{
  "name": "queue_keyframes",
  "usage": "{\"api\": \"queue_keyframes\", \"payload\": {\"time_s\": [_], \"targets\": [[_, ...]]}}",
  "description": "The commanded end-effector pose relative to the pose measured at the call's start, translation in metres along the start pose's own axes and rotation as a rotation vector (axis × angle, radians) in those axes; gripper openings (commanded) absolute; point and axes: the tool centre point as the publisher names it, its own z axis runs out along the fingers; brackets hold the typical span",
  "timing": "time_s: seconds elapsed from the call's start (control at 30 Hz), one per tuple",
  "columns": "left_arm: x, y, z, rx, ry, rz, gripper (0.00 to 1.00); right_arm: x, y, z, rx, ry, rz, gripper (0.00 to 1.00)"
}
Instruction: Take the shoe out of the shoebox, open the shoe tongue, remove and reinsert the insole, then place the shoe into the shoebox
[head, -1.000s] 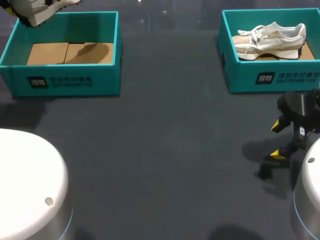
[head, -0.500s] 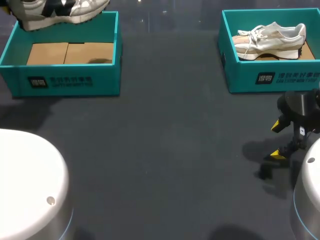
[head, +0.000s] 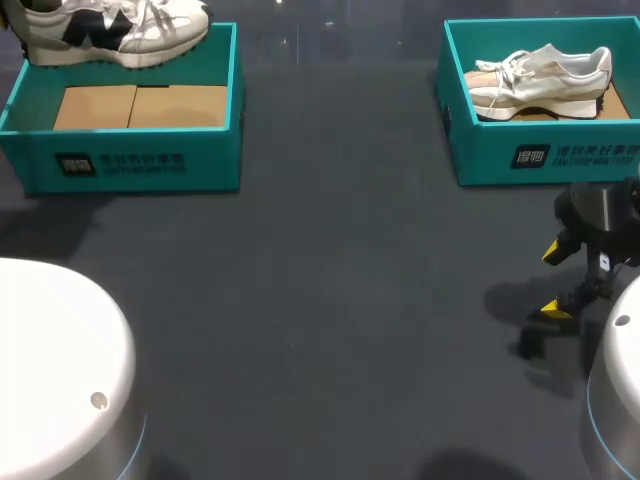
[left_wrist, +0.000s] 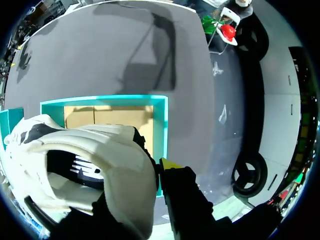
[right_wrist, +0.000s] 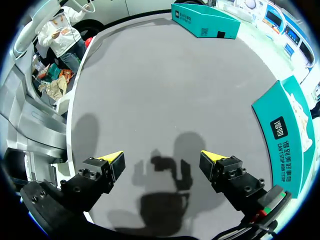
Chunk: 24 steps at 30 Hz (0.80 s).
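A white shoe (head: 110, 30) with a black side mark hangs over the back wall of the left teal shoebox (head: 130, 165). In the left wrist view my left gripper (left_wrist: 152, 172) is shut on the heel collar of the shoe (left_wrist: 85, 165). One yellow fingertip (left_wrist: 170, 163) shows; the other is hidden behind the shoe. Below it lies the box (left_wrist: 161, 125) with its bare cardboard floor. My right gripper (head: 553, 280) stands open over the table's front right, nothing between its fingers (right_wrist: 112, 161).
A second teal shoebox (head: 540, 155) at the back right holds another white shoe (head: 540, 80). In the right wrist view that box (right_wrist: 287, 135) is beside the gripper and the left box (right_wrist: 205, 22) lies far ahead. Dark table surface (head: 330, 300) lies between them.
The shoe has come further into the head view, moving right along the left box's back edge. My right arm has not moved.
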Motion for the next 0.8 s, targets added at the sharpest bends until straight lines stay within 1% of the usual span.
{"api": "queue_keyframes", "payload": {"time_s": [0.03,0.13,0.17,0.27,0.73,0.8], "targets": [[-0.008,0.005,0.022,0.002,0.02,0.004,0.0,0.002,0.0,0.0,0.002,-0.003,0.001,1.0],[-0.01,0.006,0.035,0.02,0.004,0.032,0.0,0.002,0.0,0.0,0.002,-0.003,0.001,1.0],[-0.011,0.005,0.04,0.006,-0.002,0.053,0.0,0.002,0.0,0.0,0.002,-0.003,0.001,1.0],[-0.014,0.005,0.057,-0.003,0.004,0.072,0.0,0.002,0.0,0.0,0.002,-0.003,0.001,1.0],[-0.014,0.005,0.057,-0.003,0.004,0.072,0.0,0.002,0.0,0.0,0.002,-0.003,0.001,1.0],[-0.013,0.007,0.068,0.02,0.004,0.072,0.0,0.002,0.0,0.0,0.002,-0.003,0.001,1.0]]}}
